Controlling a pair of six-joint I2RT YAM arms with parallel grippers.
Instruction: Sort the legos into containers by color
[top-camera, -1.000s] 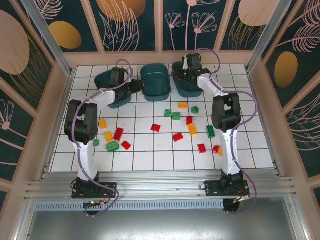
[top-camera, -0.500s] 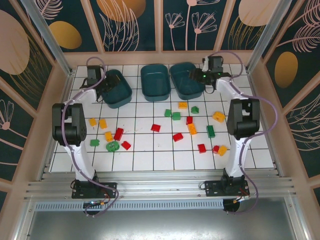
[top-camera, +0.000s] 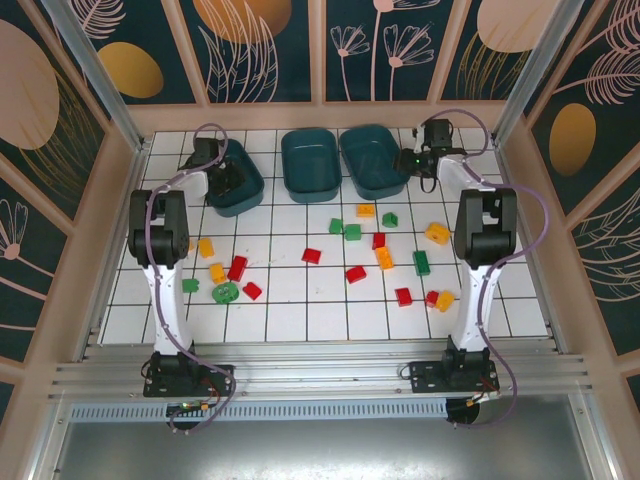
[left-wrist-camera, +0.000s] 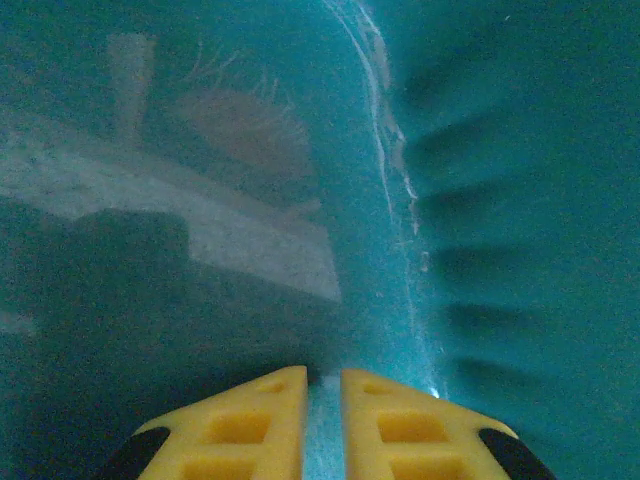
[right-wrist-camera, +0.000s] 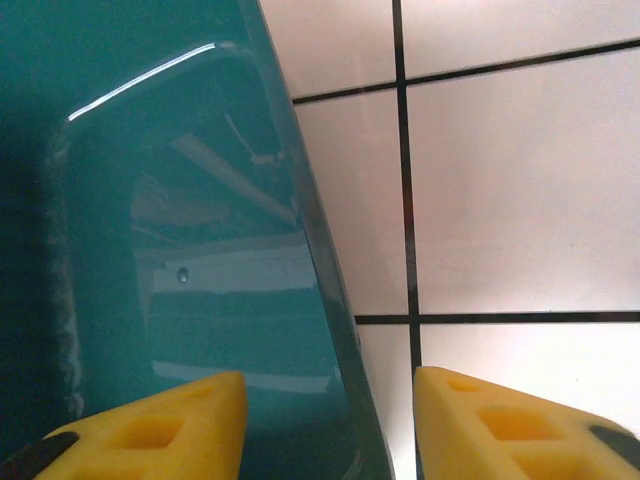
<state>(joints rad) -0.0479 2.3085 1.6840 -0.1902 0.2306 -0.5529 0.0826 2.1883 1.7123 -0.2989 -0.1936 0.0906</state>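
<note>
- The tiled table (top-camera: 300, 320) is seen whole from the top camera. Patterned wall panels (top-camera: 260, 50) close it in on the far side and on both flanks.
- Three teal containers stand in a row along the far edge: the left container (top-camera: 250, 190), the middle container (top-camera: 310, 165) and the right container (top-camera: 370, 160). The left one is turned at an angle, and the other two sit just beside each other.
- Both arms reach far forward from their bases, each ending at an outer container.
- The left gripper (top-camera: 225, 180) sits inside the left container. Its wrist camera adds the close detail: the left gripper (left-wrist-camera: 323, 390) has its yellow fingers (left-wrist-camera: 240, 425) drawn together with nothing between them, above the tub's glossy floor and ribbed wall (left-wrist-camera: 480, 150).
- The right gripper (top-camera: 405, 165) is at the right container's outer side. Its wrist view shows the right gripper (right-wrist-camera: 329, 380) with its fingers apart and straddling the tub wall (right-wrist-camera: 300, 230), one finger (right-wrist-camera: 170, 425) over the tub, the other over white tile. Neither finger presses on the wall.
- The legos (top-camera: 352, 232) lie loose in a band across the mid-table, well clear of both grippers. A yellow-orange brick (top-camera: 366, 211) lies nearest the right container.
- The strip of tiles along the near edge is bare, while the gap between the right container and the right wall is wide.
</note>
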